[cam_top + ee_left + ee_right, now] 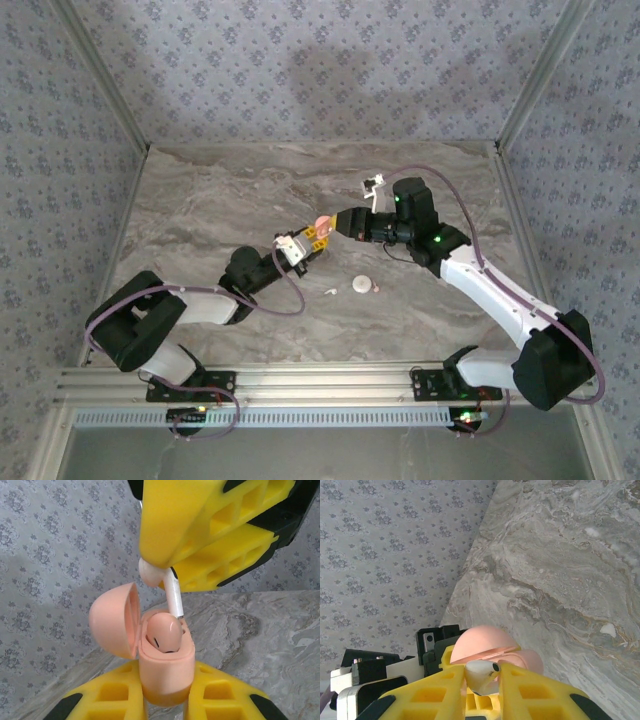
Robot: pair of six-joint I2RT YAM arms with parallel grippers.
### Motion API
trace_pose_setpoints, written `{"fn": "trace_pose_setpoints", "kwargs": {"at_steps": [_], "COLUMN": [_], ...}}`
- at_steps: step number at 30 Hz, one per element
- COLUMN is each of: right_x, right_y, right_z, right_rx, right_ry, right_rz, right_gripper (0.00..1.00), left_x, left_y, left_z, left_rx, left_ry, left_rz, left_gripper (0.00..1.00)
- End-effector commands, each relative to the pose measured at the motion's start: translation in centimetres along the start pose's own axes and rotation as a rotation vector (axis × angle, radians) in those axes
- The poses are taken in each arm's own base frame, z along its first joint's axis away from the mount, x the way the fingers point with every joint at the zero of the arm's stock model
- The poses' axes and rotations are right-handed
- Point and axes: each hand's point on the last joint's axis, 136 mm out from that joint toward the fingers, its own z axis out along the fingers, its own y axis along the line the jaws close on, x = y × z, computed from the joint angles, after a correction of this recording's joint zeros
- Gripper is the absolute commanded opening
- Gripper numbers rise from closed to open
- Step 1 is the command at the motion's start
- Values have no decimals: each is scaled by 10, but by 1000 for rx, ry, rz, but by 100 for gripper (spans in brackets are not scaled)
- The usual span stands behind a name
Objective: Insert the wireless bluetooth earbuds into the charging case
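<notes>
A pink charging case (165, 665) stands upright between the yellow fingers of my left gripper (166, 682), which is shut on its base. Its lid (112, 622) hangs open to the left, and one earbud (165, 631) sits in a slot. My right gripper (481, 676) is shut on a white earbud (480, 672). Just above the case, that earbud's stem (174, 597) points down at the free slot, its tip at the rim. From above, both grippers (312, 234) (337, 224) meet at the case (322, 221) over mid-table. Another tiny white earbud (330, 292) lies on the table.
A round white disc (361, 286) with a small pink piece (376, 288) beside it lies on the marble table (200, 210) just in front of the grippers. Patterned walls close the table at the back and sides.
</notes>
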Motion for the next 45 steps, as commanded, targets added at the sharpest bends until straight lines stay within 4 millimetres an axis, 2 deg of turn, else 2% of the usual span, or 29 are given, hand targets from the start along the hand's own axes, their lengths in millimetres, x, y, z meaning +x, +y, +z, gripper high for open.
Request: {"fn": "trace_pose_setpoints", "kwargs": {"at_steps": [1, 14, 25, 37, 45], "right_x": [-10, -4, -2, 0, -1], "right_y": [12, -3, 5, -1, -8], "right_z": [-2, 1, 7, 10, 6], "right_rx": [-19, 29, -12, 36, 102], "right_ry": [-31, -22, -15, -18, -28], "right_rz": [-23, -2, 7, 17, 15], "right_gripper": [23, 23, 23, 23, 30], "left_x": [-15, -26, -29, -32, -32], "left_y": [1, 8, 8, 11, 11], "left_z": [3, 4, 6, 4, 3], "left_rx": [-3, -31, -28, -43, -47], "left_ry": [-48, -85, -93, -100, -97], "left_rz": [12, -5, -7, 10, 13], "left_gripper": [11, 11, 11, 11, 11]}}
